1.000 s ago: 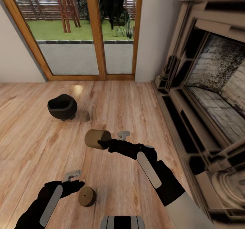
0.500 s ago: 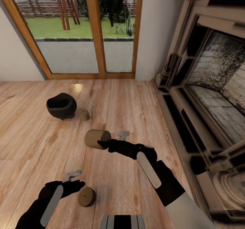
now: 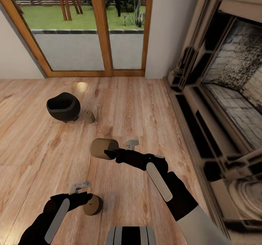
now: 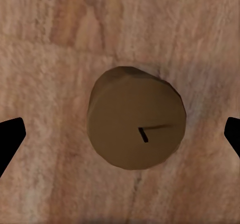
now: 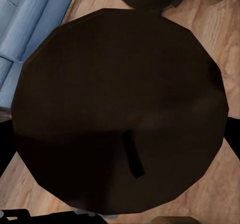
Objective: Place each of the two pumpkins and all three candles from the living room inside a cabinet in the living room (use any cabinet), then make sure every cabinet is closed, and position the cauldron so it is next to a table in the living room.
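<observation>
Head view, reading from left to right: the cauldron (image 3: 63, 107) stands upright on the wooden floor (image 3: 32, 147) near the glass doors, with a small candle (image 3: 89, 117) just beside it. Nearer the robot, the left tool (image 3: 82, 194) hovers low over a second candle (image 3: 92, 204) standing on the floor. The left wrist view looks straight down on that candle (image 4: 136, 125), wick up, with the dark fingertips (image 4: 10, 134) far out at either edge, so this tool is wide open and holds nothing.

At centre, the right tool (image 3: 109, 152) carries a third candle (image 3: 103, 148) tipped on its side, above the floor. In the right wrist view its dark end (image 5: 117, 109) sits close against the camera between the fingers, so I judge the tool to be clamped on it, though the contact itself is hidden. Further right runs the stone fireplace (image 3: 225, 92). No pumpkin or cabinet is in sight.

The risks, as I judge them: the left tool may close off-centre and topple or roll the standing candle. The sideways candle, gripped near one end, could slip if the arm swings. A rolling candle could also knock against the cauldron's neighbour.
</observation>
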Motion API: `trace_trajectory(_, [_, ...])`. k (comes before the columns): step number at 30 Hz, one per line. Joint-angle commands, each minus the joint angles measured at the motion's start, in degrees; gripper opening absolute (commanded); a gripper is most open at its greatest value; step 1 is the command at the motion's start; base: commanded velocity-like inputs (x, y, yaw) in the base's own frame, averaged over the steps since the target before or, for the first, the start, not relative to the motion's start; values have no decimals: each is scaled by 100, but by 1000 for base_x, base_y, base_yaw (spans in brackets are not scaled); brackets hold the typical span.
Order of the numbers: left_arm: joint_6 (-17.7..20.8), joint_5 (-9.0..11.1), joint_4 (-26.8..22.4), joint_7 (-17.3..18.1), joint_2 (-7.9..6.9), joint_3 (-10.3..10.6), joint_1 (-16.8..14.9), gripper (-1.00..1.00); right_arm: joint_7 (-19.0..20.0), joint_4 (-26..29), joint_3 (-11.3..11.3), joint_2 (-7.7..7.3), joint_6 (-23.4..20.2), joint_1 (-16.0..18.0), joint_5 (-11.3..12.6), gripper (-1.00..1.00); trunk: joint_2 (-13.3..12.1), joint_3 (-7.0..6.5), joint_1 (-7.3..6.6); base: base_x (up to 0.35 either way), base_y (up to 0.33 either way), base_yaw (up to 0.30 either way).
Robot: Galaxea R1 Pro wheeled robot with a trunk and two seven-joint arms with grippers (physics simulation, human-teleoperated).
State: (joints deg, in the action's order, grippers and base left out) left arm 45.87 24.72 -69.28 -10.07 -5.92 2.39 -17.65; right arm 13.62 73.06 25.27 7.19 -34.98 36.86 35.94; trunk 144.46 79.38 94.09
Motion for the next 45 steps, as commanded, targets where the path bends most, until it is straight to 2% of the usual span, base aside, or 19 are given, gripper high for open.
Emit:
trace_trajectory(1, [-25, 58, -6, -57, -6, 15, -2, 100, 13, 20, -4, 2, -35, 4, 24, -100, 3, 27, 1, 0, 0, 0])
trace_trajectory(10, [-183, 43, -4, -57, -6, 23, -2, 100, 17, 658, 96, -10, -237, -177, 27, -100, 15, 226, 24, 0, 0, 0])
trace_trajectory(20, [-191, 42, -39, -60, -18, 15, -2, 100, 34, 757, 149, -15, -255, -205, 61, -100, 29, 448, 50, 0, 0, 0])
trace_trajectory(23, [-425, 35, -73, -64, -15, 16, -2, 100, 118, 767, 166, -15, -255, -206, 62, -100, 33, 514, 58, 0, 0, 0])
trace_trajectory(26, [-609, 40, -61, -65, -9, 26, -2, 100, 161, 770, 170, -16, -255, -206, 62, -100, 33, 514, 58, 0, 0, 0])
trace_trajectory(32, [-795, 42, 5, -67, -7, 276, -2, 100, 175, 763, 171, -16, -248, -206, 62, -100, 33, 514, 58, 0, 0, 0])
trace_trajectory(39, [-1116, 34, 44, -90, 19, 698, -2, 100, 176, 769, 171, -16, -254, -206, 62, -100, 41, 647, 73, 0, 0, 0])
trace_trajectory(45, [-1172, 18, 46, -116, 37, 791, -2, 100, 176, 769, 171, -16, -253, -206, 62, -100, 41, 647, 73, 0, 0, 0])
